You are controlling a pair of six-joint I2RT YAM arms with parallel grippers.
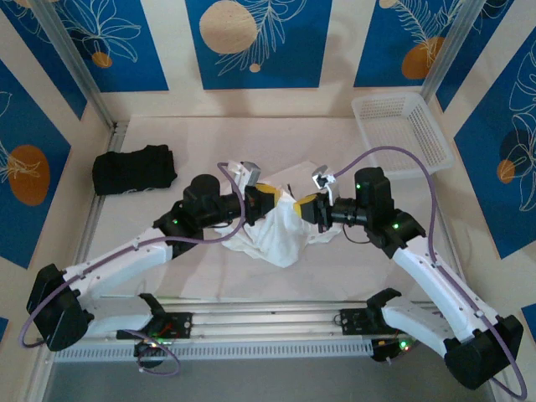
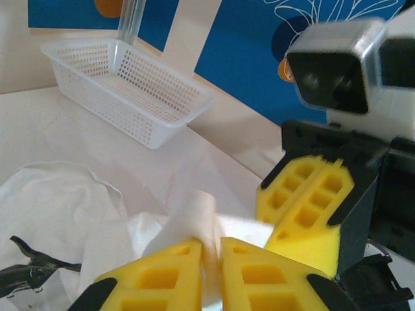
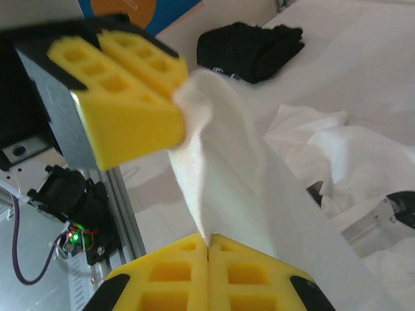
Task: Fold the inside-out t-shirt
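Observation:
The inside-out t-shirt (image 1: 276, 236) is a crumpled white heap at the middle of the table, with one part lifted between my two grippers. My left gripper (image 1: 266, 199) and right gripper (image 1: 306, 207) face each other tip to tip above it. In the left wrist view the left gripper (image 2: 211, 247) has a fold of white cloth (image 2: 194, 217) pinched between its yellow pads, and the right gripper's pads (image 2: 305, 207) stand close beside it. In the right wrist view the right gripper (image 3: 207, 241) is shut on a taut strip of t-shirt (image 3: 227, 168) that runs up to the left gripper's pads (image 3: 123, 91).
A white mesh basket (image 1: 402, 132) sits at the back right of the table. A black folded garment (image 1: 134, 170) lies at the back left. The metal rail (image 1: 268, 322) with both arm bases runs along the near edge.

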